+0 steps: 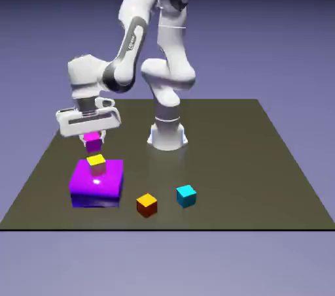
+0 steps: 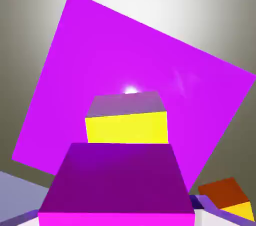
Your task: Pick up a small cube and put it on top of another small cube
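Observation:
The tiny magenta-pink cube (image 1: 92, 140) hangs in my gripper (image 1: 92, 138), which is shut on it, a short way above the tiny yellow cube (image 1: 96, 163). That yellow cube rests on top of the large glossy purple block (image 1: 97, 183) at the exterior view's left. In the hand view the magenta cube (image 2: 117, 185) fills the bottom between my fingertips. Beyond it lies the yellow cube (image 2: 126, 119), with a small gap between the two, on the purple block (image 2: 65, 85).
An orange cube (image 1: 146, 204) and a cyan cube (image 1: 186, 195) lie on the dark table (image 1: 229, 157) in front of the robot's base, to the right of the purple block. The orange cube (image 2: 226, 201) shows at the hand view's lower right.

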Controlling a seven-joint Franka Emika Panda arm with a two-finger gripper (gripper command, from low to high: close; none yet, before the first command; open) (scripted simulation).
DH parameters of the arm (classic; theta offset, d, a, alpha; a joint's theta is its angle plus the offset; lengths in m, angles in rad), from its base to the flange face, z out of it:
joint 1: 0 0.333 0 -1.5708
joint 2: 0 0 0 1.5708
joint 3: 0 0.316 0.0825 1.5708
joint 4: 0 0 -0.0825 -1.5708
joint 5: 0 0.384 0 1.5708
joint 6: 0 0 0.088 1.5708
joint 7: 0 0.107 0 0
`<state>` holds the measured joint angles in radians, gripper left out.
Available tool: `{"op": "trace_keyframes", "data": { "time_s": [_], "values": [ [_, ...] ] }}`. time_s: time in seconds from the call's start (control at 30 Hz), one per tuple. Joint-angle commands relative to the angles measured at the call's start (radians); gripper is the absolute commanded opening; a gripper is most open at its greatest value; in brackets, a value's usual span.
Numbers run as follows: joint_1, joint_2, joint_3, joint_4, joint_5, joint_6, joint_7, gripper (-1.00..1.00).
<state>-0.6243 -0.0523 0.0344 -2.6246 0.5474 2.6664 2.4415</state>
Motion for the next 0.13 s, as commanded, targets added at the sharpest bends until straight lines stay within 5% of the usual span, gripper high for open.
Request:
{"op": "trace_keyframes", "data": {
  "time_s": [0.0, 0.03, 0.1],
  "values": [
    [-0.005, 0.002, 0.0, 0.0, 0.002, 0.001, -0.001, -1.0],
    [-0.005, 0.002, 0.0, 0.0, 0.002, 0.001, -0.001, 1.0],
    [-0.011, -0.034, -0.006, 0.002, -0.025, -0.036, 0.02, 1.0]
  ]
}}
